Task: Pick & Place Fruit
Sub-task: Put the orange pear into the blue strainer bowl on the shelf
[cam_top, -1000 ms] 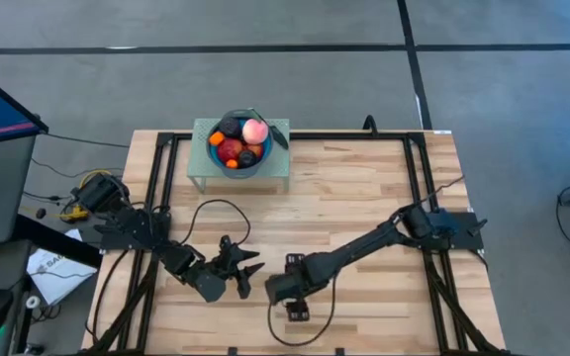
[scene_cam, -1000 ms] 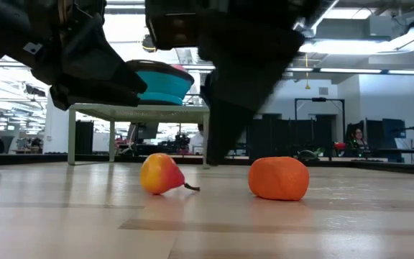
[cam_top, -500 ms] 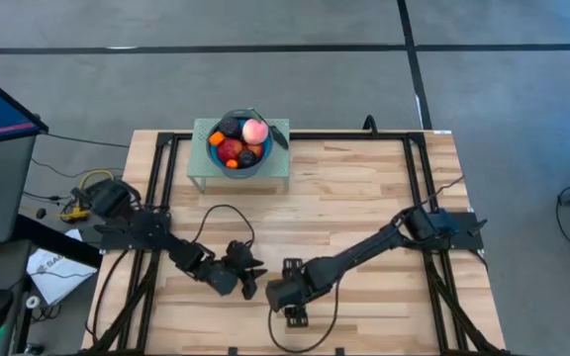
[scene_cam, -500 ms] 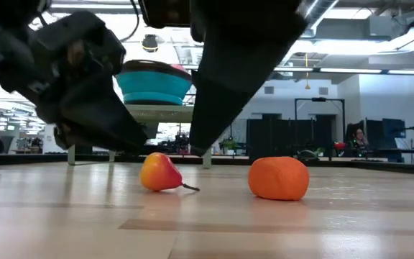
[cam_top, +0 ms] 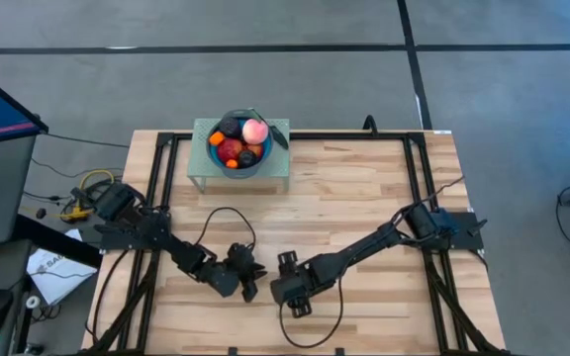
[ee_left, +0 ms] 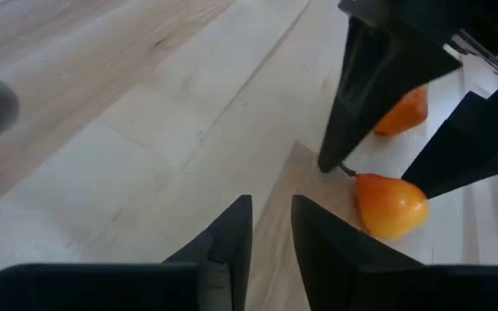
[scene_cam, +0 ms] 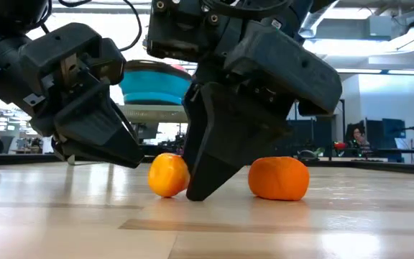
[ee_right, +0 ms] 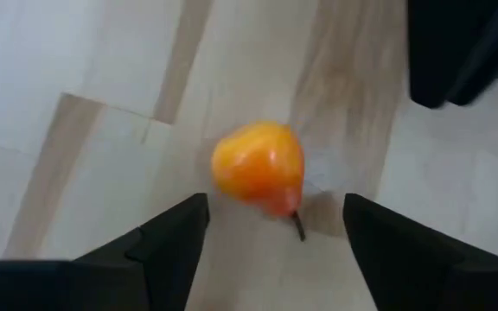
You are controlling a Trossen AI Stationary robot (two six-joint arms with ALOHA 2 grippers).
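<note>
An orange-yellow toy pear (scene_cam: 166, 175) lies on its side on the wood table near the near edge, and a small orange (scene_cam: 279, 178) sits just to its right. My right gripper (ee_right: 277, 229) is open and low over the table, one finger on each side of the pear (ee_right: 259, 167) without touching it. My left gripper (ee_left: 271, 226) hovers just left of the pear (ee_left: 390, 203), its fingers almost together and holding nothing. The blue bowl (cam_top: 228, 167) of several fruits (cam_top: 242, 139) stands on a green stand (cam_top: 277, 170) at the far side.
The two grippers are close together at the near middle of the table (cam_top: 364, 188), with the pear between them. A black cable (cam_top: 216, 210) loops over the wood behind my left arm. Metal frame rails (cam_top: 416, 173) run along the table's sides.
My right gripper has come down until its open fingers stand on either side of the pear. My left gripper has lowered toward the pear, and its fingers have drawn together. The pear has shifted slightly right.
</note>
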